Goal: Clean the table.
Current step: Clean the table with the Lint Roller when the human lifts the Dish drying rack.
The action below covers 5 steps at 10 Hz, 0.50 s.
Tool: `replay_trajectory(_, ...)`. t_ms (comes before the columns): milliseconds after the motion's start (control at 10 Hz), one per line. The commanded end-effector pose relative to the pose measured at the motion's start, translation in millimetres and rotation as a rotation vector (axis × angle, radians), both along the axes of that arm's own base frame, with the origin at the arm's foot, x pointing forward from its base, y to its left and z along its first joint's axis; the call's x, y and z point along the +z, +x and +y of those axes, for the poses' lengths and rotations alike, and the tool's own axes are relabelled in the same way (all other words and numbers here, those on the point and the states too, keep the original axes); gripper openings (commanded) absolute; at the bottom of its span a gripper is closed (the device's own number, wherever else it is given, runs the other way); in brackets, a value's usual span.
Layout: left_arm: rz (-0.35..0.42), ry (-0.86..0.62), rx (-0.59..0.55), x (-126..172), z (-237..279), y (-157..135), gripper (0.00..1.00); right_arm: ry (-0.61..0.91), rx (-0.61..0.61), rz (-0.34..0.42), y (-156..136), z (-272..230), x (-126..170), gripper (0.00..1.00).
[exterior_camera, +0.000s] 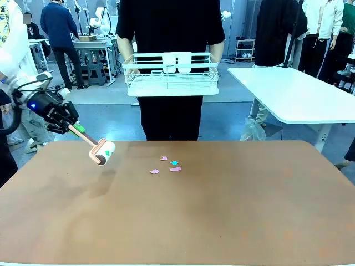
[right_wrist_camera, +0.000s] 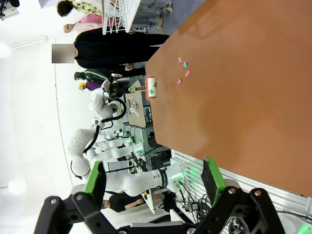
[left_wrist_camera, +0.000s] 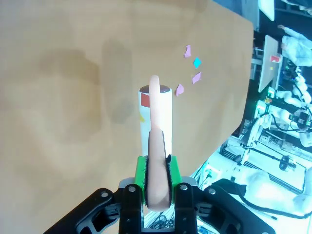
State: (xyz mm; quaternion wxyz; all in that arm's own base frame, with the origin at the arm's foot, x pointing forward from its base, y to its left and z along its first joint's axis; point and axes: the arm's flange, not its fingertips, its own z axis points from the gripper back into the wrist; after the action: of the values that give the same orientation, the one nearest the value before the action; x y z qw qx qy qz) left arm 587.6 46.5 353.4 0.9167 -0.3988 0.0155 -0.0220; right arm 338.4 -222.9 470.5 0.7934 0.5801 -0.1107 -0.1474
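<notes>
The left gripper [exterior_camera: 74, 127] clamps a peach-handled white lint roller [exterior_camera: 103, 152].
It hangs over the matte reddish-brown bench [exterior_camera: 233, 216] near 4 small paper scraps [exterior_camera: 175, 168]; the right gripper [right_wrist_camera: 153, 176] stands open.

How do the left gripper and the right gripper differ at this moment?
The left gripper has its jaws shut on the handle of a lint roller; the right gripper has its jaws open and holds nothing. The left gripper holds the roller over the table near the paper scraps; the right gripper is far from them, by the table's edge. Both have black fingers with green pads.
</notes>
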Motion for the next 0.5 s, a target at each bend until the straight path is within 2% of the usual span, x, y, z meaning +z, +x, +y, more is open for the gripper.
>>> replay_trajectory(0,0.018,-0.067,0.035,-9,-5,13,0.22,0.008,0.001,-0.014,-2,0,2,1.0)
replay_trajectory(100,-0.003,-0.06,0.08,-17,-9,11,0.22,0.008,0.001,-0.014,-2,0,2,1.0)
replay_trajectory(400,-0.086,-0.088,0.12,-39,-6,3,0.22,0.008,0.001,-0.014,-2,0,2,1.0)
